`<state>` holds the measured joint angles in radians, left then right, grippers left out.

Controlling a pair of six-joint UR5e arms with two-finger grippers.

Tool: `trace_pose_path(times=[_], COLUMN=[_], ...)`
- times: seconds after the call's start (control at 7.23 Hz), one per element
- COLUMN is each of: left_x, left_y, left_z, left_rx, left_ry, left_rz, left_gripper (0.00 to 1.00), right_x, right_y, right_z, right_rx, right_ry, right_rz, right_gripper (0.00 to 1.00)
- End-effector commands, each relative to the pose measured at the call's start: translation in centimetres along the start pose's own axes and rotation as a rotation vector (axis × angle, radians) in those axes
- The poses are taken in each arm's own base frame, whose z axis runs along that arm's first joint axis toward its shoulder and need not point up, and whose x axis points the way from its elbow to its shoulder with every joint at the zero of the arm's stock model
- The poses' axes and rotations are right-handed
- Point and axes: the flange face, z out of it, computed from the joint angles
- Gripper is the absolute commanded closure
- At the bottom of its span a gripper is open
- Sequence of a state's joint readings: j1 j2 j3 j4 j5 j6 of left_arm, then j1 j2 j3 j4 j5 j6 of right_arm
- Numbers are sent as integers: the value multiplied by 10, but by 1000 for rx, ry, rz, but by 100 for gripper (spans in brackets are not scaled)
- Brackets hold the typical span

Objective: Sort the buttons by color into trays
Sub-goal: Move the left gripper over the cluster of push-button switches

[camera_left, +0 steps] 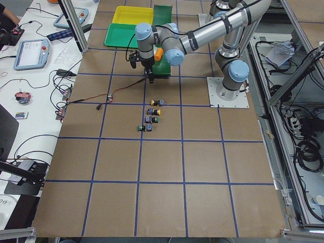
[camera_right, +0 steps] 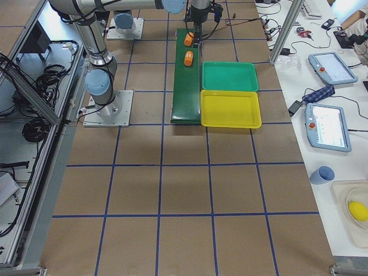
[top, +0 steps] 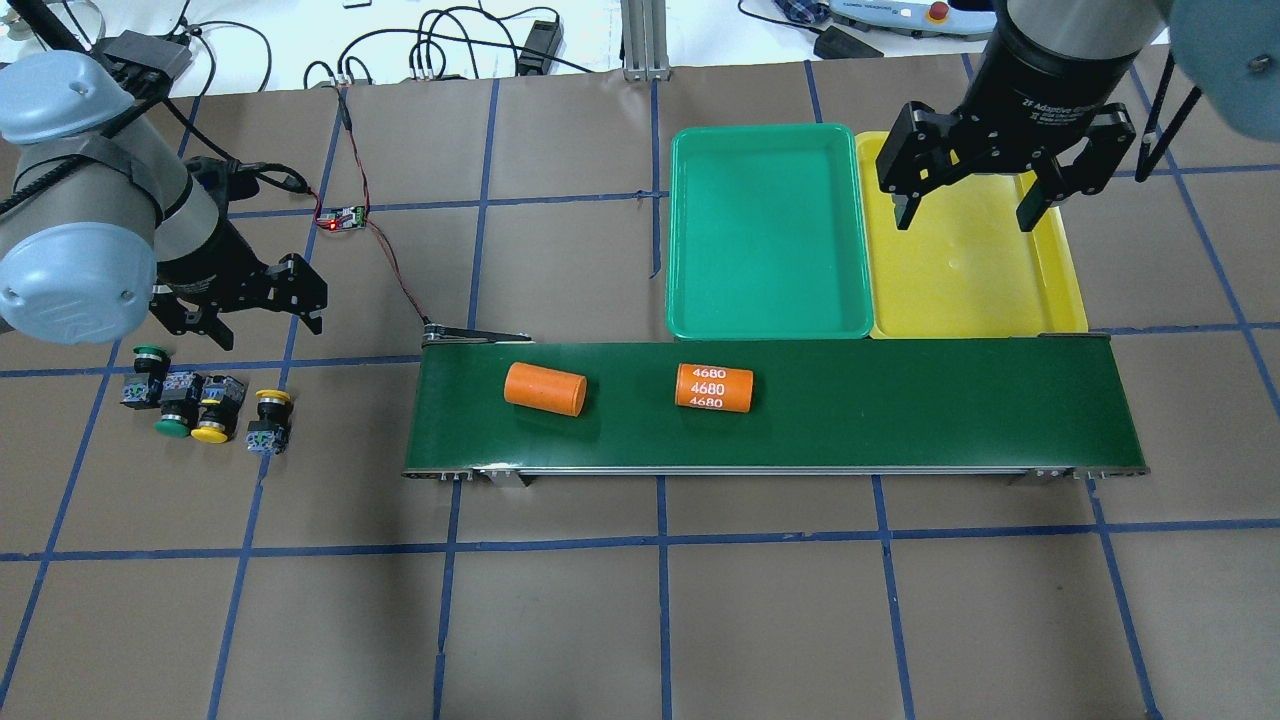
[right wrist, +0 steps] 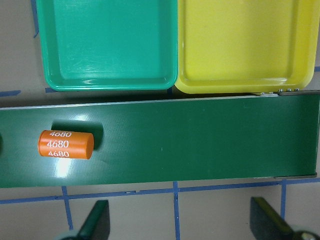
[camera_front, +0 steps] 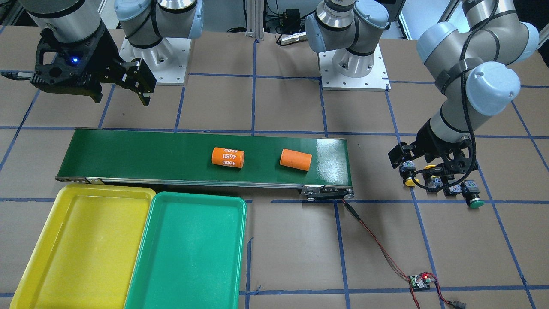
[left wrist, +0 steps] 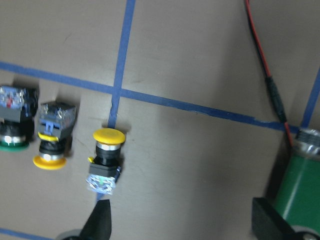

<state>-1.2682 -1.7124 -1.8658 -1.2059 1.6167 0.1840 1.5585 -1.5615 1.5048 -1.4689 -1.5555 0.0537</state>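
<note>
Jaws left and right gape empty, left near round-capped buttons (top: 270, 418), right by glossy (rounded-corner) plastic trays (top: 765, 230).

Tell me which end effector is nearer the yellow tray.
Right. The right end effector is raised near the yellow tray, at that end of the belt; the left end effector is by the buttons, beyond the belt's other end.
</note>
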Motion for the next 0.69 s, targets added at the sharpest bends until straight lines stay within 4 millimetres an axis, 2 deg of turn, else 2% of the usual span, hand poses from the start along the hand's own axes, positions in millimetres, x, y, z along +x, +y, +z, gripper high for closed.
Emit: trace_pose_path(times=[0.0,0.14,0.28,0.41,0.55], left_x=[-21,-22,-34,-57,-65], left_y=[-1,-2,3,6,6], left_z=[26,43,69,88,98], left_rx=[-27,22,32,31,15], left_ry=[23,3,-2,6,15], left_rz=[180,285,307,276,258], left_gripper=[0,0,0,0,0], right_x=[0,0,0,0,0], right_y=[0,0,0,0,0], right_z=[1,0,1,1,1], right_rx=[-1,1,-1,-1,-1], right_ry=[0,0,0,0,0], right_rz=[0,0,0,0,0], right_gripper=[0,0,0,0,0])
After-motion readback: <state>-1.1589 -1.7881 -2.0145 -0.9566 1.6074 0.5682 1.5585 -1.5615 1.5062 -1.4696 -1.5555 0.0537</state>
